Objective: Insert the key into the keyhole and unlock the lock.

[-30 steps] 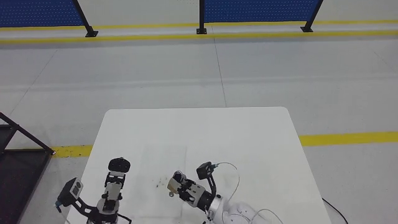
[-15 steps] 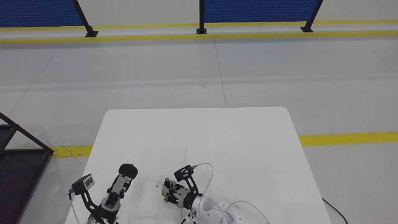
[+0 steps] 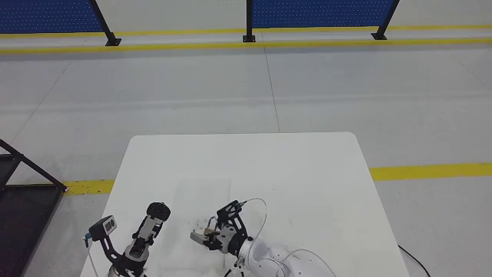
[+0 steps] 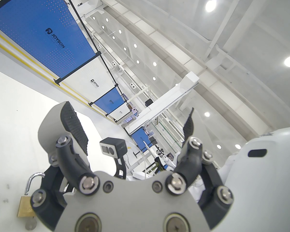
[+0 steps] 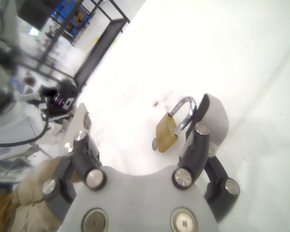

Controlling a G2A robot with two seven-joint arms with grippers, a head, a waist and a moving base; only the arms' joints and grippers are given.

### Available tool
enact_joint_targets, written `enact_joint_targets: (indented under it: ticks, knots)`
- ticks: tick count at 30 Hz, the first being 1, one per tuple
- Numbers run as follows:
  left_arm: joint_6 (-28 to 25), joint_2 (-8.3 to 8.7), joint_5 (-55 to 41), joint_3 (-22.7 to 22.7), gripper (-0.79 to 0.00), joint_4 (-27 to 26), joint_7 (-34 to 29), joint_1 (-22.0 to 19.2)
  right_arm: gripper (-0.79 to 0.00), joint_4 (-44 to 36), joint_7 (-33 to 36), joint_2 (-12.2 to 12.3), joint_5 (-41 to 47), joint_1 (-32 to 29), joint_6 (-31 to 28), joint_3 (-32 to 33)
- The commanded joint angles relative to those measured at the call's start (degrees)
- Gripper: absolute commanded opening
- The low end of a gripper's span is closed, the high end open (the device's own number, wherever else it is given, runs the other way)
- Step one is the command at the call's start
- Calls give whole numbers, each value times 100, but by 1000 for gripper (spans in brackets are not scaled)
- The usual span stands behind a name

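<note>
Right gripper (image 5: 145, 105) spread wide, empty, low over white table (image 3: 307, 169), lower centre of top view. Brass padlock (image 5: 166, 134) flat on table just beside one finger. Shackle (image 5: 184, 112) open, key (image 5: 155, 145) in keyhole. Left gripper (image 4: 128, 109) spread, empty.

1. The top view looks down from high above onto the white counter (image 3: 307, 169), with the floor (image 3: 231, 92) and blue fence panels (image 3: 46, 0) beyond its far edge.
2. The left wrist view sits close behind the left gripper (image 4: 129, 109), tilted up toward the hall ceiling (image 4: 232, 37).
3. The right wrist view sits close behind the right gripper (image 5: 145, 102), facing down across the counter.
4. Both wrist views share the brass padlock (image 5: 166, 135) lying on the counter.
</note>
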Motion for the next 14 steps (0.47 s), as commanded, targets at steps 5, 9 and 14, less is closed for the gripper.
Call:
enact_joint_targets:
  ticks: [5,9,14]
  knots:
    - [0,0,0,0,0,0,0,0,0,-1279,48,371,-863,-658,-86,604]
    - [0,0,0,0,0,0,0,0,-1,-1587,17,454,-1089,-844,-87,759]
    - [0,0,0,0,0,0,0,0,-1,-1603,6,459,-1100,-855,-81,774]
